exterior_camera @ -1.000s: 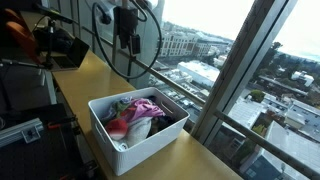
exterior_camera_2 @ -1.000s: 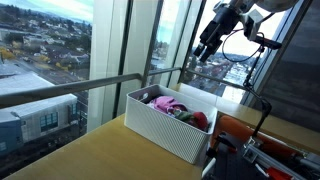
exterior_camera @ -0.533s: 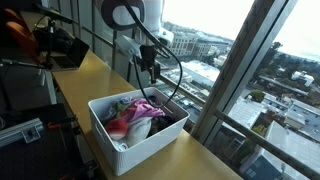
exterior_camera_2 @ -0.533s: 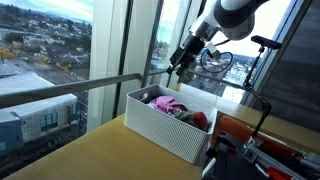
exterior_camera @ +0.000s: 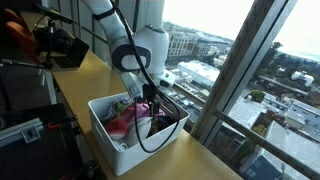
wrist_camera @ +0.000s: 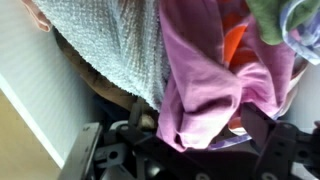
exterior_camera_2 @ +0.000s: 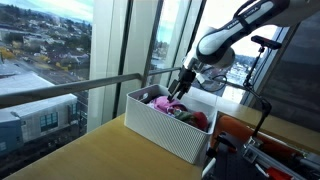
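- Gripper (exterior_camera: pixel 150 107) hangs low in the white bin (exterior_camera: pixel 135 152) on the counter (exterior_camera: pixel 85 75), fingers apart over the pink cloth (wrist_camera: pixel 205 85).
- Nothing gripped yet; the cloths all lie in the bin.

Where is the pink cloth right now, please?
The pink cloth fills the wrist view's centre, beside a grey towel, ahead of the open gripper, inside the bin.

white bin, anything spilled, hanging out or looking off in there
Nothing stands out. The white bin sits level on the wooden table, with the pink cloth, the grey towel and the rest heaped inside it, none spilled beside it. The open gripper hangs right over the pile.
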Action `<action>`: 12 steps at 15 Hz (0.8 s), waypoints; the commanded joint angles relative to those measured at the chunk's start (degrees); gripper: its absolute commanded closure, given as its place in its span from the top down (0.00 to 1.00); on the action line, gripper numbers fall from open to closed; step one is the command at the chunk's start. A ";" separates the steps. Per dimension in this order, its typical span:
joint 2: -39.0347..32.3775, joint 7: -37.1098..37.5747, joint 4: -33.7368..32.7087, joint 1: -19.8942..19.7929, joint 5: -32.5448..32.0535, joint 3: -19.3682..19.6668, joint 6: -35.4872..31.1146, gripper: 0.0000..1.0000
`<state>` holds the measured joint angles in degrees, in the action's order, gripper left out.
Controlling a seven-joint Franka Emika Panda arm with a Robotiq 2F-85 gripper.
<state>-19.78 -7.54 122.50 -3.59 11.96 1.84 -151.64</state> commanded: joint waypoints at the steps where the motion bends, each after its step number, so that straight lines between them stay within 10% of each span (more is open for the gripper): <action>1: -5.68 -0.59 -1.81 -1.54 -0.83 -1.29 -3.82 1.00; 4: -10.32 1.24 -3.95 -1.21 -1.93 -1.16 -3.61 1.00; 5: -11.59 2.20 -4.74 -1.08 -2.20 -0.86 -2.64 0.75; 12: -9.93 4.70 -11.42 -3.92 3.92 -3.89 12.29 0.28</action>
<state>-31.68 -2.32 115.60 -4.52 11.27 1.08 -150.31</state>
